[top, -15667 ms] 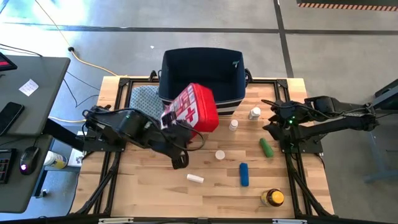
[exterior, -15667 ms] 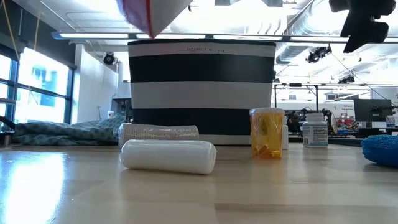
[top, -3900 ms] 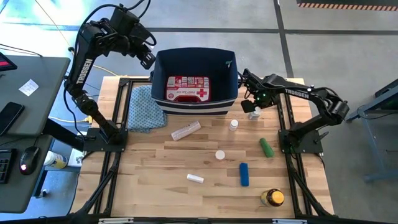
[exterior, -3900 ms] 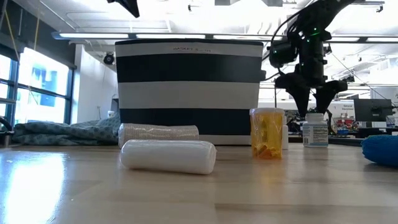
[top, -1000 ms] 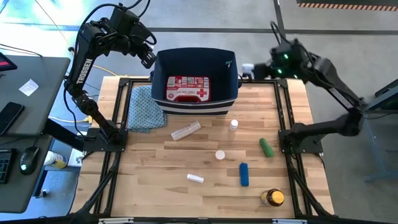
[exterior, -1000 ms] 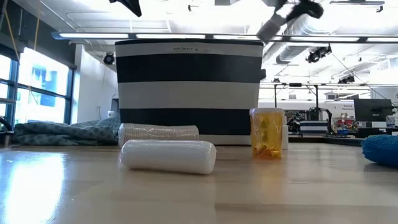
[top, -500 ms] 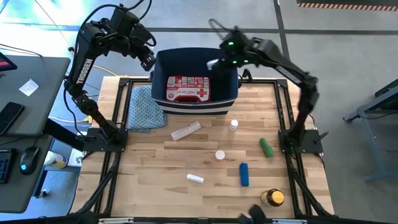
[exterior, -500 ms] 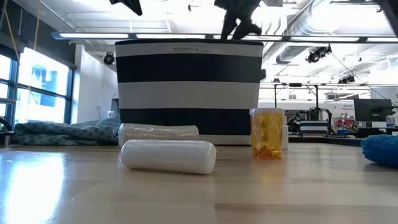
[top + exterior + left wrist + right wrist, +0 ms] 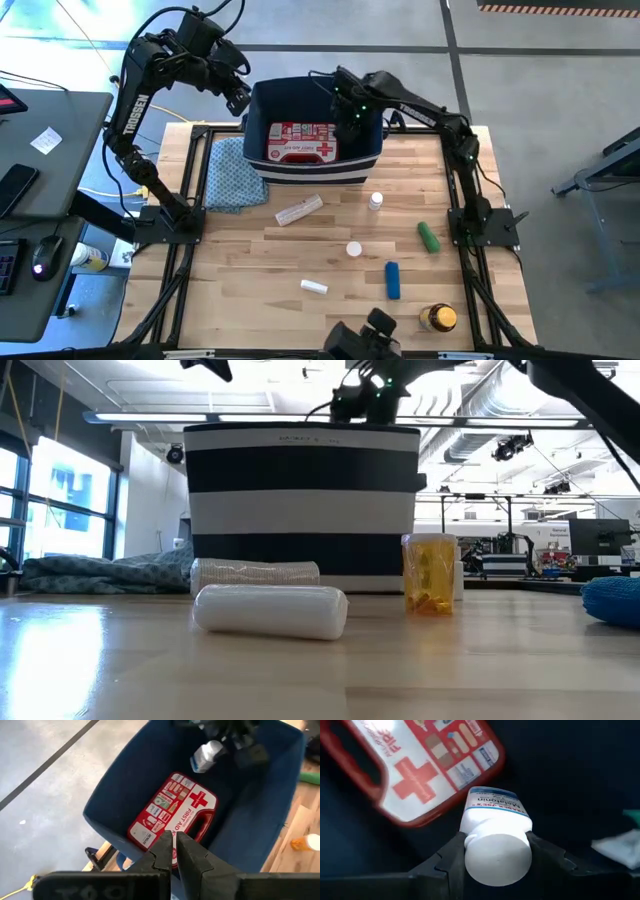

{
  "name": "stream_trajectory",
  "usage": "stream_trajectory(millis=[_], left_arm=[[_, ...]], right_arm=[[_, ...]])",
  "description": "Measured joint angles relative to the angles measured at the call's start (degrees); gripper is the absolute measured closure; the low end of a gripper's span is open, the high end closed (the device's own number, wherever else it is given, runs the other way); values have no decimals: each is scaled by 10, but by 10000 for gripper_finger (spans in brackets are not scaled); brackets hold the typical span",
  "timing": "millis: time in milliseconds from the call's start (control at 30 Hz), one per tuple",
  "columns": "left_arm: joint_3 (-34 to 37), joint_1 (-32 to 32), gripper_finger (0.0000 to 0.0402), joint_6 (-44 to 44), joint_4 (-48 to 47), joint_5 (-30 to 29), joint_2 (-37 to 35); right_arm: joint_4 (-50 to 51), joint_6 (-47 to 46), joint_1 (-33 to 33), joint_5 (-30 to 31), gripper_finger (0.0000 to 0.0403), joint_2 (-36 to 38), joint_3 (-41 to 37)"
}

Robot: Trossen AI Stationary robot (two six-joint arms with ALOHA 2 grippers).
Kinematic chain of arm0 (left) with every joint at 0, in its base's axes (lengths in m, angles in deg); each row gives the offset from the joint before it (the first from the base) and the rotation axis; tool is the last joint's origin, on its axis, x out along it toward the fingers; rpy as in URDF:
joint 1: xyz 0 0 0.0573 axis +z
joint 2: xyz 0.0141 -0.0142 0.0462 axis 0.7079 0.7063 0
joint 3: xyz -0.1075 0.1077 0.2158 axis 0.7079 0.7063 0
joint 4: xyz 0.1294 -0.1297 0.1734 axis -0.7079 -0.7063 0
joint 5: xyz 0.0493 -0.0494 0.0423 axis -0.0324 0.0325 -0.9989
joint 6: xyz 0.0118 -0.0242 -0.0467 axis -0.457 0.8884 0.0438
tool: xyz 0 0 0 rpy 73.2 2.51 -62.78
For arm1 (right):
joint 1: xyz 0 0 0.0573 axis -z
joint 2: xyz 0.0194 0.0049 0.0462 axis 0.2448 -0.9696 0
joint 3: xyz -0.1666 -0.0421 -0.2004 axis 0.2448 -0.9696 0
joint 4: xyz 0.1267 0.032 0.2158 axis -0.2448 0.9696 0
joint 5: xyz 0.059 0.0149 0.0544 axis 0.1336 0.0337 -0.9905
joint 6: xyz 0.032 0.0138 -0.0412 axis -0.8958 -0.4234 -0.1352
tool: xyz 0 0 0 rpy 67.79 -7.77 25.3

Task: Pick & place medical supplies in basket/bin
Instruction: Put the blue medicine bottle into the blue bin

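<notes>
Right wrist view shows the right gripper (image 9: 496,851) clamping a white bottle (image 9: 495,836) labelled "Melatonin" over the navy bin (image 9: 370,108), where a red "FIRST AID" kit (image 9: 302,141) lies; the left gripper (image 9: 174,851), nearly closed and empty, hovers by the bin's left rim.

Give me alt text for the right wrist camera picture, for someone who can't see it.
The right gripper holds a white-capped white bottle between its two dark fingers, above the dark navy inside of the bin. Below it, the red first-aid kit with a red cross lies flat in the bin.
</notes>
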Motion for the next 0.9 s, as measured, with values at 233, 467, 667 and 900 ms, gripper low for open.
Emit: stream_trajectory(millis=[233, 467, 667, 900], left_arm=[[0, 0, 341, -13, 2, 5, 0], [0, 0, 341, -33, 3, 5, 0], [0, 0, 341, -43, 3, 5, 0], [0, 0, 341, -42, 3, 5, 0]], right_arm=[[-25, 77, 0, -22, 237, -17, -4], [-31, 148, -9, -11, 237, -16, -4], [-18, 204, -7, -5, 237, -16, -3], [-12, 265, -10, -3, 238, -26, -3]])
